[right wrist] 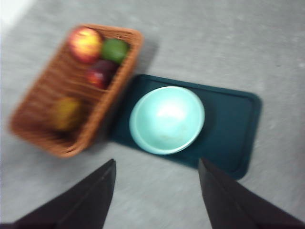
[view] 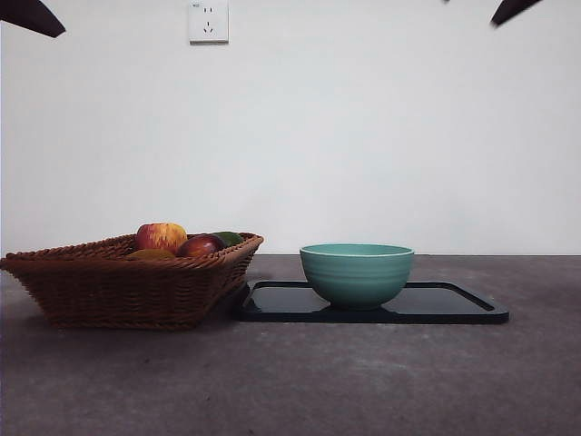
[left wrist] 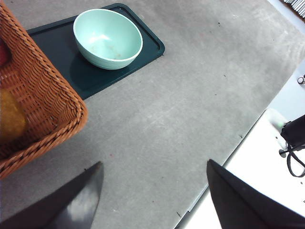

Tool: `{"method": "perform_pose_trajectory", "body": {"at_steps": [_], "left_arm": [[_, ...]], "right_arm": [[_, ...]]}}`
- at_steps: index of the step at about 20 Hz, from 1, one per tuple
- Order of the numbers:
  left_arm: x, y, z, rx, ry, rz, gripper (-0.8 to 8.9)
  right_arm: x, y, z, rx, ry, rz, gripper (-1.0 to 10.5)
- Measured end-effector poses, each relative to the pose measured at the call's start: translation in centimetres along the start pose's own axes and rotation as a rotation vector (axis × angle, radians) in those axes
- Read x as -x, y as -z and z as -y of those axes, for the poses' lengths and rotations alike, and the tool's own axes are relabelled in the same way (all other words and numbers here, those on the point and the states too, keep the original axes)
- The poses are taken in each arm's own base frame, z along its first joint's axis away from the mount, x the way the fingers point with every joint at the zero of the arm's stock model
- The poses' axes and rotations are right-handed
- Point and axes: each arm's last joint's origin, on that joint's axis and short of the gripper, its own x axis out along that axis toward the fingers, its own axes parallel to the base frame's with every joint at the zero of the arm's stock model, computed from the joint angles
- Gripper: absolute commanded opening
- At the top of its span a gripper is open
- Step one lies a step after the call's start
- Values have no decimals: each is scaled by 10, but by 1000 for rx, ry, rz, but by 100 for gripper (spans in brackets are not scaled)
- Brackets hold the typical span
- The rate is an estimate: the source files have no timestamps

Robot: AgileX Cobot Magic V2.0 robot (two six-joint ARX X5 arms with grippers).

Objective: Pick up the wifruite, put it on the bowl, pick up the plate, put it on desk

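The wifruite (right wrist: 66, 113), a small brown-golden fruit, lies in a wicker basket (view: 109, 286); it also shows as wifruite (view: 150, 255) and wifruite (left wrist: 9, 119). The teal bowl (view: 357, 272) stands empty on the plate (view: 454, 304), a flat dark rectangular tray beside the basket on the grey desk (view: 300, 381). My left gripper (left wrist: 152, 200) hangs open high over the bare desk, off to the side of basket and bowl (left wrist: 108, 38). My right gripper (right wrist: 157, 195) is open too, high above the bowl (right wrist: 167, 119) and plate (right wrist: 228, 129). Both hold nothing.
The basket also holds a red-and-yellow apple (right wrist: 85, 44), a green fruit (right wrist: 114, 50) and a dark red fruit (right wrist: 99, 74). Black arm tips (view: 32, 16) show at the front view's top corners. The desk's edge (left wrist: 214, 176) runs close under the left gripper.
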Motion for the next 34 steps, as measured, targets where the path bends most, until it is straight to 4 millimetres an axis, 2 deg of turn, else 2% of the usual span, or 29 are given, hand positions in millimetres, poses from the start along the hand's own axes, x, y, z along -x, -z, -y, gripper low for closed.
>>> {"method": "perform_pose_trajectory", "body": {"at_steps": [3,8,15,19,23,28,34], "left_arm": [[0,0,0,0,0,0,343],[0,0,0,0,0,0,343],[0,0,0,0,0,1,343],[0,0,0,0,0,0,343],[0,0,0,0,0,0,343],[0,0,0,0,0,0,343],[0,0,0,0,0,0,343]], "right_arm": [[-41,-18,16,-5,54,-88,276],[-101,-22,45,-51,23,-198,276],[-177,-10,63,-76,-1,-280,276],[-211,3,73,-90,9,-336,276],[-230,12,79,-95,12,-356,273],[-238,14,81,-93,11,-351,17],[-235,12,80,-85,8,-342,8]]}}
